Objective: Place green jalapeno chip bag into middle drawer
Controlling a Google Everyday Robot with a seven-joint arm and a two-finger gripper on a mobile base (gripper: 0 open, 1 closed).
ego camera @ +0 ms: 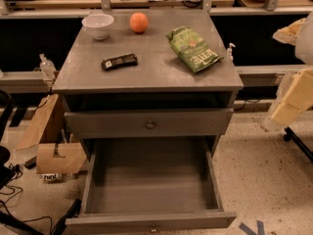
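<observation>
cardboard box [55, 156]: on the floor at 9 o'clock of the cabinet, near its left side, flaps up.
white bowl [98, 25]: on the cabinet top [146, 75], at 11 o'clock of it, close to the back edge; its white inside and outer side show.
dark wrapped bar [119, 61]: lies flat at 9 o'clock of the top's middle, well apart from the bowl.
orange fruit [139, 22]: at 12 o'clock of the top, just right of the bowl, not touching it.
upper drawer [107, 124]: pushed in, its face is below a dark gap under the top, with the knob in the middle.
middle drawer [89, 185]: pulled far out toward 6 o'clock; its grey floor is in full view between the two side walls, and the front rim is near the lower border of the view.
green jalapeno chip bag [192, 48]: lies flat on the top at 2 o'clock, slanted, its lower corner near the right edge; it is not in any drawer.
small pump bottle [229, 51]: just past the top's right edge, at 3 o'clock of the bag.
gripper [288, 106]: a pale shape at 3 o'clock of the cabinet, off its right side and above the speckled floor, well apart from the bag; I cannot tell if it is spread or closed.
</observation>
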